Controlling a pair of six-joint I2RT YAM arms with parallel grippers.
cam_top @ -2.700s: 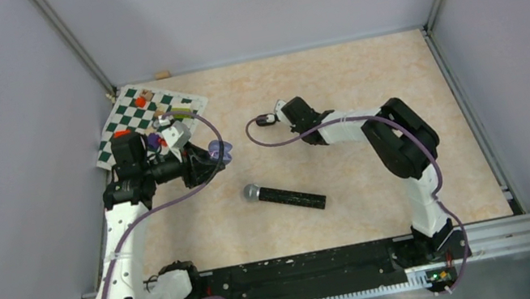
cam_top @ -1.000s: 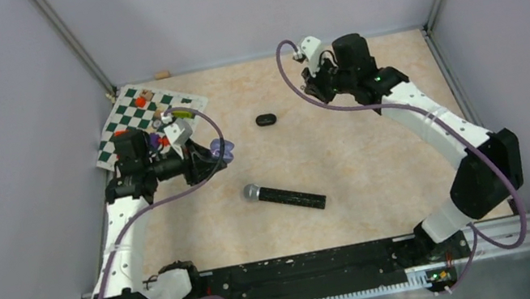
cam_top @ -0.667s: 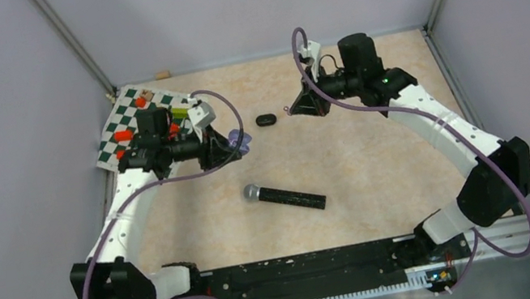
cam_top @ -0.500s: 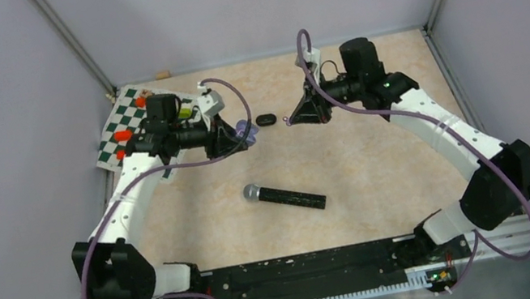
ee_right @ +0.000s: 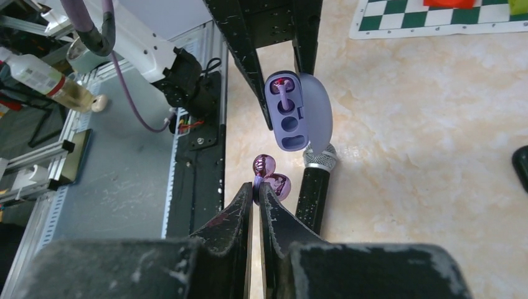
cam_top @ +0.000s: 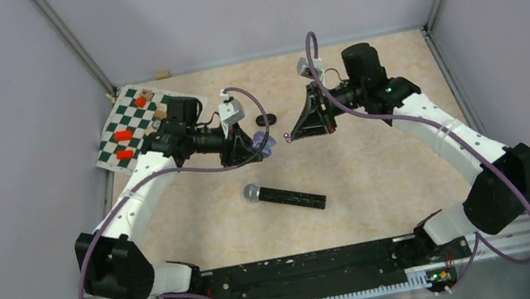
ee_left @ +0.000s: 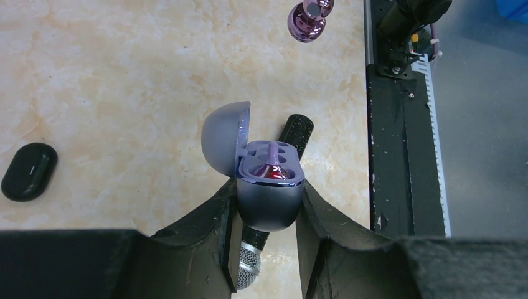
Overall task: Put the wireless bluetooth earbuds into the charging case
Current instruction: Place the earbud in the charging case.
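Note:
My left gripper (ee_left: 269,205) is shut on an open purple charging case (ee_left: 270,187), lid (ee_left: 225,138) swung toward the back; one purple earbud (ee_left: 274,168) sits in a slot. The case shows in the top view (cam_top: 257,144) and the right wrist view (ee_right: 292,112). My right gripper (ee_right: 256,187) is shut on the stem of a second purple earbud (ee_right: 269,177), held in the air a short way from the case's free slot. That earbud shows in the left wrist view (ee_left: 309,20) and the top view (cam_top: 287,137). The black earbuds are not visible.
A closed black charging case (cam_top: 265,120) lies on the table behind the grippers, also in the left wrist view (ee_left: 28,172). A black microphone (cam_top: 285,196) lies below them. A chessboard mat (cam_top: 136,114) with coloured pieces sits at the back left.
My left arm carried the open purple case right toward the middle. My right arm left the table beside the black case, rose and came left with the purple earbud, close to the purple case.

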